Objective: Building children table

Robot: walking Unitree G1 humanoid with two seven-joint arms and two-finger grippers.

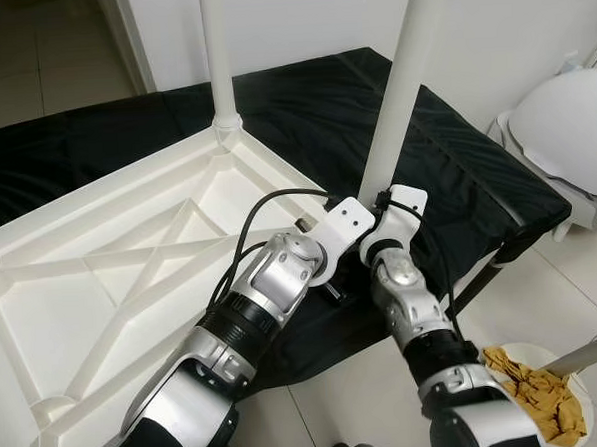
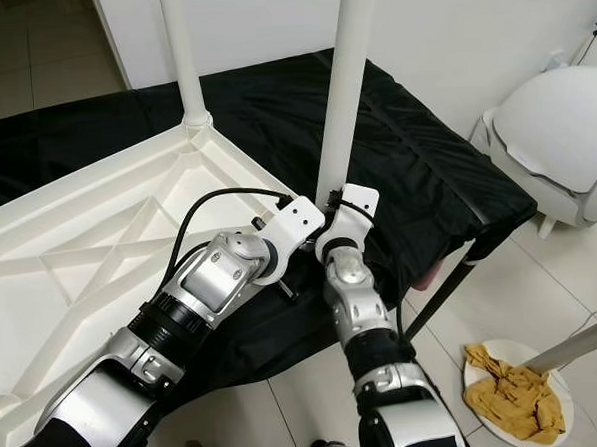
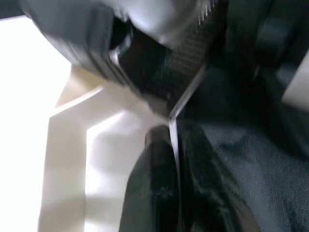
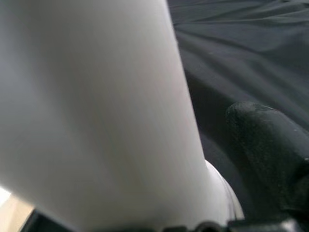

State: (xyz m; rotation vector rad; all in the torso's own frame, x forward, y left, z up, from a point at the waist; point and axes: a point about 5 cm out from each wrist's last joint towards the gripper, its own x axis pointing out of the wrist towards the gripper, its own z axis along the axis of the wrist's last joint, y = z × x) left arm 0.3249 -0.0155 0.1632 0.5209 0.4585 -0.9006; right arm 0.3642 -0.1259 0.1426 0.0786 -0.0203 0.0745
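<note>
A white plastic children's table top (image 1: 101,284) lies upside down on a black cloth (image 1: 445,156), its ribbed underside facing up, with one white leg (image 1: 218,57) standing upright in the far corner socket. A second white leg (image 1: 397,88) rises at the near right corner, tilted slightly, its lower end hidden behind my two wrists where they meet at the table's edge.

My right gripper (image 4: 270,159) is at the base of this second leg; my wrist view has the pale tube running close alongside one black finger (image 4: 270,150), but whether my jaws are closed on the tube I cannot tell. My left gripper (image 3: 154,179) is down at the same corner, one dark finger (image 3: 152,183) lying along the white rim where it meets the cloth; that view is blurred, and how far my jaws are parted I cannot tell.

The cloth covers a black-legged table that extends past the table top on the right. To my right stands a white rounded object (image 1: 574,139) on the tiled floor (image 1: 541,271). Near my right side, a white dish (image 2: 487,374) holds a crumpled mustard-yellow rag (image 2: 513,397).
</note>
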